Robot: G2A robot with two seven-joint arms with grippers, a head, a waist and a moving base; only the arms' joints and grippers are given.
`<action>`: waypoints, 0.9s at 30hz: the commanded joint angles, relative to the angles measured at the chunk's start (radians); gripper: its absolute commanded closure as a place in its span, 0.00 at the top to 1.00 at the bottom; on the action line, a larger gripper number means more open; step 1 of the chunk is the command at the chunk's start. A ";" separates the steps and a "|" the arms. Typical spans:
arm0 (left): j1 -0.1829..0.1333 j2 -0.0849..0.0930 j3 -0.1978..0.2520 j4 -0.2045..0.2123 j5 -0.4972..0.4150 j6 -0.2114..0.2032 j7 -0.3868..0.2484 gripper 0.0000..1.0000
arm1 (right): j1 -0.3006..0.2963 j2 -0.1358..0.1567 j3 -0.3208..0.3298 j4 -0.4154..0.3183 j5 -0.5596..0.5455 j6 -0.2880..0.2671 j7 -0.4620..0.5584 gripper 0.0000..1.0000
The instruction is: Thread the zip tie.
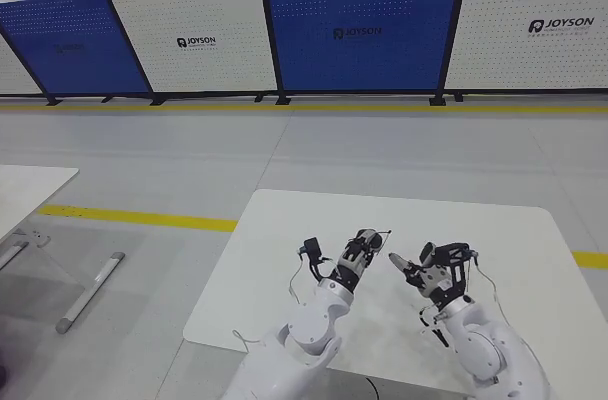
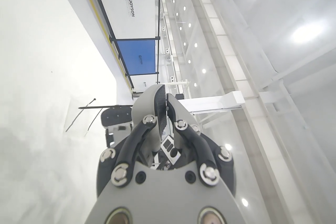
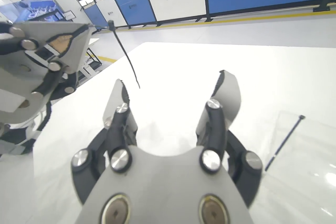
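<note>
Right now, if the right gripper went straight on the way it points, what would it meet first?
Probably the loose tail of the zip tie, hanging from the shut left gripper just ahead of the open right gripper. Depth is unclear, so it might pass beside it.

Blue-white partition panels (image 1: 362, 60), grey floor (image 1: 164, 160)

You have a white table (image 1: 284, 260) with rounded corners in the lower middle and lower right of the top view, standing on a pale grey floor (image 1: 164, 160). In the right wrist view, a clear sheet (image 3: 307, 128) lies flat on the tabletop, and a black zip tie (image 3: 284, 142) lies straight on it. In the left wrist view, you can see a thin black tie hanging from the gripper over the same white surface.
</note>
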 commanded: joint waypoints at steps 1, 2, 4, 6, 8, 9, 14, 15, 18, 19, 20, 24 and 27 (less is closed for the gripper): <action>0.011 0.003 -0.017 -0.005 -0.010 -0.007 -0.003 0.00 | -0.027 0.004 0.032 -0.021 0.032 -0.014 -0.033 1.00; 0.016 0.004 -0.026 -0.009 -0.015 -0.009 -0.009 0.00 | -0.042 0.006 0.048 -0.035 0.053 -0.017 -0.054 1.00; 0.033 0.008 -0.047 -0.021 -0.025 -0.019 -0.016 0.00 | -0.083 0.011 0.083 -0.071 0.113 -0.017 -0.110 1.00; 0.049 0.012 -0.065 -0.032 -0.035 -0.027 -0.024 0.00 | -0.117 0.018 0.120 -0.102 0.159 -0.017 -0.152 1.00; 0.059 0.015 -0.077 -0.036 -0.038 -0.031 -0.032 0.00 | -0.145 0.023 0.152 -0.116 0.201 -0.017 -0.189 1.00; 0.065 0.016 -0.082 -0.037 -0.040 -0.036 -0.037 0.00 | -0.156 0.027 0.170 -0.126 0.224 -0.017 -0.199 1.00; 0.078 0.018 -0.084 -0.036 -0.043 -0.047 -0.052 0.00 | -0.165 0.030 0.183 -0.129 0.243 -0.017 -0.206 1.00; 0.078 0.018 -0.084 -0.036 -0.043 -0.047 -0.052 0.00 | -0.165 0.030 0.183 -0.129 0.243 -0.017 -0.206 1.00; 0.078 0.018 -0.084 -0.036 -0.043 -0.047 -0.052 0.00 | -0.165 0.030 0.183 -0.129 0.243 -0.017 -0.206 1.00; 0.078 0.018 -0.084 -0.036 -0.043 -0.047 -0.052 0.00 | -0.165 0.030 0.183 -0.129 0.243 -0.017 -0.206 1.00; 0.078 0.018 -0.084 -0.036 -0.043 -0.047 -0.052 0.00 | -0.165 0.030 0.183 -0.129 0.243 -0.017 -0.206 1.00; 0.078 0.017 -0.105 -0.025 -0.046 -0.072 -0.001 0.00 | -0.165 0.030 0.183 -0.129 0.243 -0.017 -0.206 1.00; 0.085 0.015 -0.132 -0.009 -0.073 -0.123 0.056 0.00 | -0.165 0.030 0.183 -0.129 0.243 -0.017 -0.206 1.00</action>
